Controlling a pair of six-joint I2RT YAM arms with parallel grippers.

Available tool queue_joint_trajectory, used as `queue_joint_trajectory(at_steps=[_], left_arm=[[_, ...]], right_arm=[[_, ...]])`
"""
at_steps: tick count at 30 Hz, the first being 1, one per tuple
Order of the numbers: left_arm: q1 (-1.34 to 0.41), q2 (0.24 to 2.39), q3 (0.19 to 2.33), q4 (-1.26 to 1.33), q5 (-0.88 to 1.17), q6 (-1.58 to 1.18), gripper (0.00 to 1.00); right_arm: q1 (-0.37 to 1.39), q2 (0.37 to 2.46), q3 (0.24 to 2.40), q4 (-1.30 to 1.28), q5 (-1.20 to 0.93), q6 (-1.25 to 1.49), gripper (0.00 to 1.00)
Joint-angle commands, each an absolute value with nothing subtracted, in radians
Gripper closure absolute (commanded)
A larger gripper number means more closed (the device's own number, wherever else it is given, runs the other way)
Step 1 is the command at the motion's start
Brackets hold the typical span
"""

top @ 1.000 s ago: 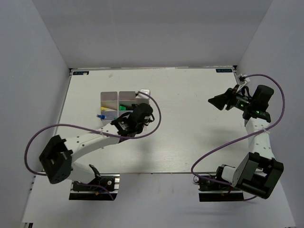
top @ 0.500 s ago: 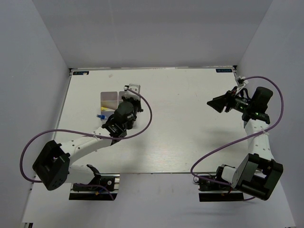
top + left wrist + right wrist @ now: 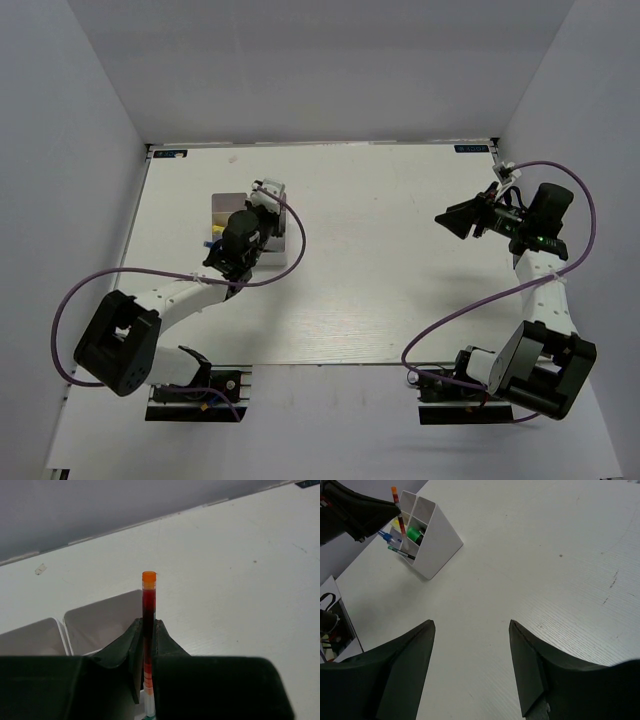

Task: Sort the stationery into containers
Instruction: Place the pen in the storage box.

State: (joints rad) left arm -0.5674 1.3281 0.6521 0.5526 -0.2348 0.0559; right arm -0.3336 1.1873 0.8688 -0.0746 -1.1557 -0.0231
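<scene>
Left gripper is clenched on an orange-capped pen, gripped at mid-barrel with the cap end up and the pen near vertical. My read is that this orientation lets it drop tip-first into a cell rather than lie across the dividers. The gripper sits directly over the white divided tray at the left-centre of the table. The wrist view shows two empty-looking cells just beyond the jaws. The pen's lower end is hidden behind the gripper body, so I can't tell whether it has entered a cell or which one. In the right wrist view the pen looks like it runs down into the front part of the tray, but that's not conclusive. Already in the tray are a green highlighter, a blue-capped tube and a dark thin pen poking out the near side. No loose stationery is visible on the table, so sorting looks close to done. Right gripper is spread wide and holds nothing. It is parked well apart on the right side, aimed at the tray, probably to stay out of the left arm's workspace. Next step is likely a release over the target cell. The risk is the pen catching on a divider or tipping out if it's let go too high.
</scene>
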Motion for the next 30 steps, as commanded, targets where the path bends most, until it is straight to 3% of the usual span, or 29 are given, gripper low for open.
queue_joint_trajectory(at_steps=[1,10,14,15,19,22,28,30], left_arm=[[-0.548,1.333,0.632,0.597,-0.167,0.066,1.0],[-0.528,1.342,0.565,0.643,-0.137,0.048,1.0],[-0.528,1.353,0.534,0.678,-0.161,0.048,0.9],[-0.528,1.353,0.523,0.692,-0.161,0.048,0.87],[-0.528,1.353,0.523,0.692,-0.161,0.038,0.45],[-0.528,1.33,0.523,0.672,-0.152,0.038,0.25],[-0.528,1.278,0.546,0.623,-0.152,0.006,0.02],[-0.528,1.24,0.571,0.604,-0.141,-0.006,0.0]], right_arm=[[-0.341,1.195,0.865,-0.081,-1.19,-0.046,0.33],[-0.342,1.209,0.865,-0.084,-1.203,-0.051,0.33],[-0.341,1.209,0.865,-0.087,-1.215,-0.052,0.33],[-0.342,1.209,0.864,-0.084,-1.216,-0.051,0.32],[-0.341,1.204,0.87,-0.106,-1.224,-0.075,0.3],[-0.341,1.201,0.87,-0.114,-1.226,-0.084,0.29],[-0.341,1.198,0.873,-0.112,-1.216,-0.089,0.28],[-0.339,1.201,0.871,-0.109,-1.207,-0.095,0.26]])
